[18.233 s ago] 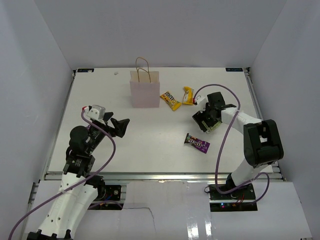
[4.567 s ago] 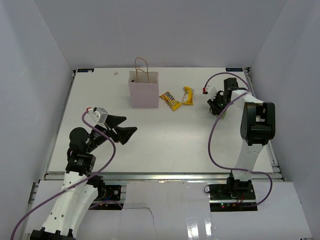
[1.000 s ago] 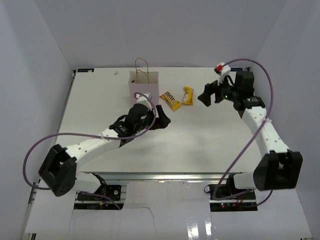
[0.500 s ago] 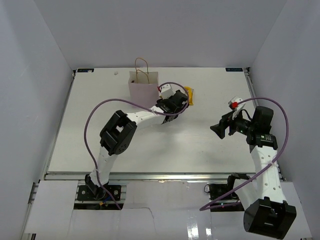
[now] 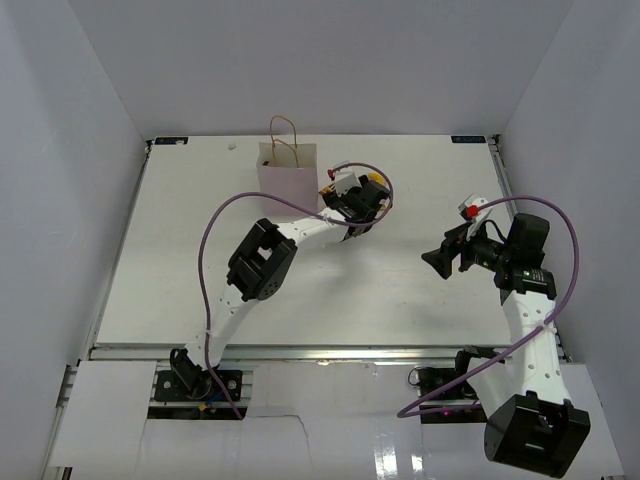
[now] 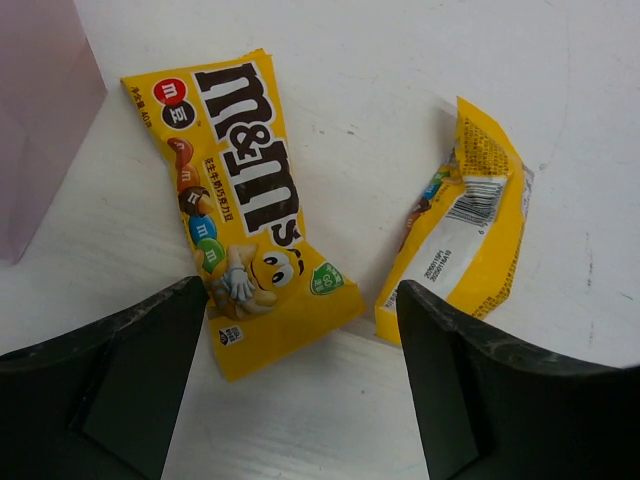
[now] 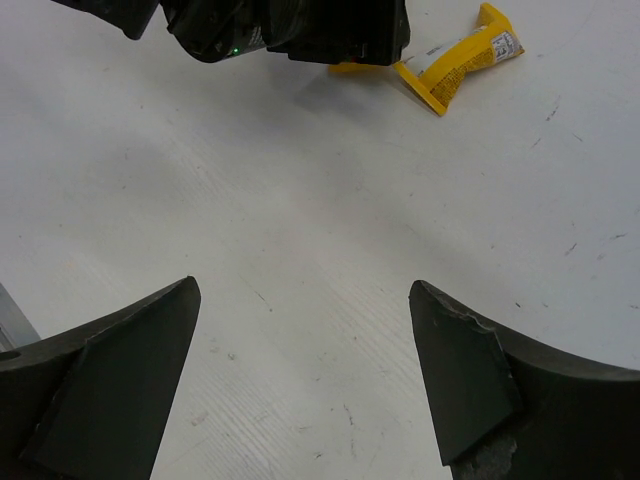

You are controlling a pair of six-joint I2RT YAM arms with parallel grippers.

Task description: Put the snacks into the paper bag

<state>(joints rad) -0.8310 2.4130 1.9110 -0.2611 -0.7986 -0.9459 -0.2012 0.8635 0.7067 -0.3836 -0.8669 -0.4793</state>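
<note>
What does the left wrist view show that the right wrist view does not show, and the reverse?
Only the left wrist view: the printed front of the M&M's packet, a corner of the paper bag, and the open left gripper. Only the right wrist view: the open right gripper and the left arm's dark wrist from outside. Both: the second yellow packet, barcode side up, on the white table.

Bright, even, diffuse light from above — only soft, faint shadows on the white table (image 5: 200,220). Wrist views are sharp at centre; the dark near fingers (image 6: 100,400) blur slightly.
</note>
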